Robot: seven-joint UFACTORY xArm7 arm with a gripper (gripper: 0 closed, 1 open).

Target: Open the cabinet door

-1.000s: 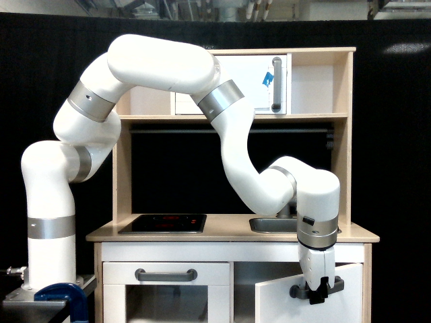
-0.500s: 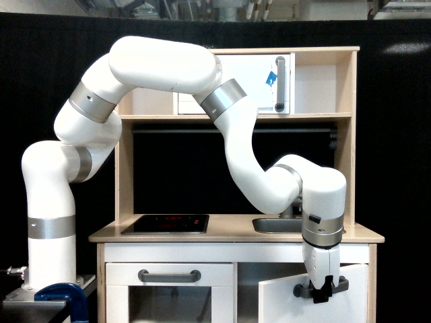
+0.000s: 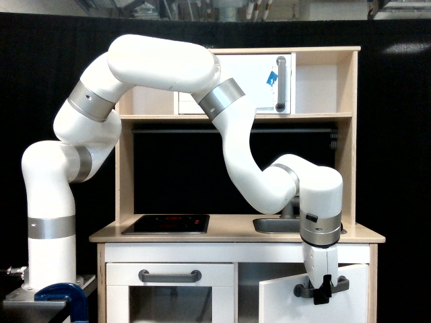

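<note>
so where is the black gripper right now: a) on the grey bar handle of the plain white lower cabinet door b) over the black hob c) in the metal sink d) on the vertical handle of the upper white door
a: the black gripper sits at the horizontal grey bar handle of the plain white lower cabinet door, which stands partly swung open.

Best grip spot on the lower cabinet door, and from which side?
The grey bar handle near the door's top edge. Come from above, fingers straddling it: the bar runs horizontally and stands off the panel. The gripper sits there.
</note>
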